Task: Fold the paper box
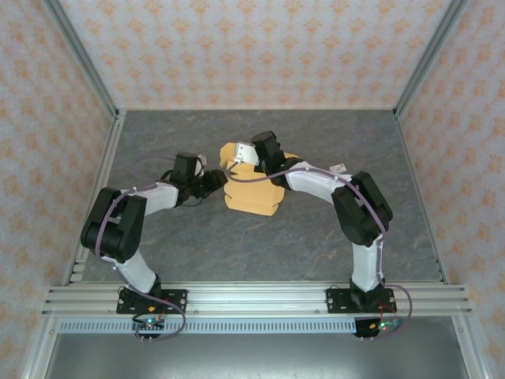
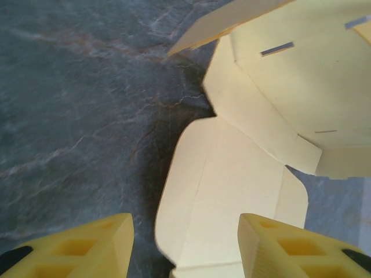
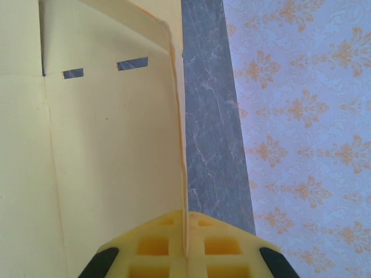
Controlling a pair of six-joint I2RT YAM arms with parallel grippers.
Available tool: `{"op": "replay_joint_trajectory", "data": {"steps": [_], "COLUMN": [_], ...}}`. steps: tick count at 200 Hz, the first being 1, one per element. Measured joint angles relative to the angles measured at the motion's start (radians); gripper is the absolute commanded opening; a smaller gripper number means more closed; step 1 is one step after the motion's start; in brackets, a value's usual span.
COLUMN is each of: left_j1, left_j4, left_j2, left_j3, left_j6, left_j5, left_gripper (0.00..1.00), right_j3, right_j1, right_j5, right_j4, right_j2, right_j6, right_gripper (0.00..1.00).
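Observation:
The paper box (image 1: 251, 193) is a light tan die-cut sheet, partly folded, lying mid-table between the two arms. My right gripper (image 1: 254, 164) is at its far side. In the right wrist view its yellow fingers (image 3: 156, 243) are shut on the thin edge of an upright panel of the paper box (image 3: 110, 150), which has two slits near the top. My left gripper (image 1: 221, 180) is at the sheet's left edge. In the left wrist view it (image 2: 185, 223) stands open, with a rounded flap of the paper box (image 2: 232, 174) lying flat beyond the gap and touching neither finger.
The grey marbled table (image 1: 316, 245) has bare room all round the sheet. Patterned walls (image 1: 260, 47) close in the back and both sides. A small white tag (image 1: 339, 167) lies right of the box. A metal rail (image 1: 252, 300) runs along the near edge.

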Motion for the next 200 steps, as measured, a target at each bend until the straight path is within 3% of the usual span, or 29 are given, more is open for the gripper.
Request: {"op": "replay_joint_trajectory", "data": {"steps": [78,158,200], "left_j1": [-0.021,-0.037,-0.063], "left_j4": [0.055,0.100,0.106], "left_j2": [0.186,0.255,0.260], "left_j3": [0.174,0.204,0.208], "left_j6": [0.129,0.174,0.219], "left_j5": [-0.063,-0.072,-0.137], "left_gripper": [0.50,0.26,0.22], "right_j3": [0.005,0.017,0.026], "right_j1": [0.000,0.000,0.000], "right_j5": [0.000,0.000,0.000], "right_j4": [-0.010,-0.021,-0.038], "right_j2": [0.008,0.008,0.009], "right_j6": [0.001,0.001,0.012], "right_gripper": [0.00,0.00,0.00]}}
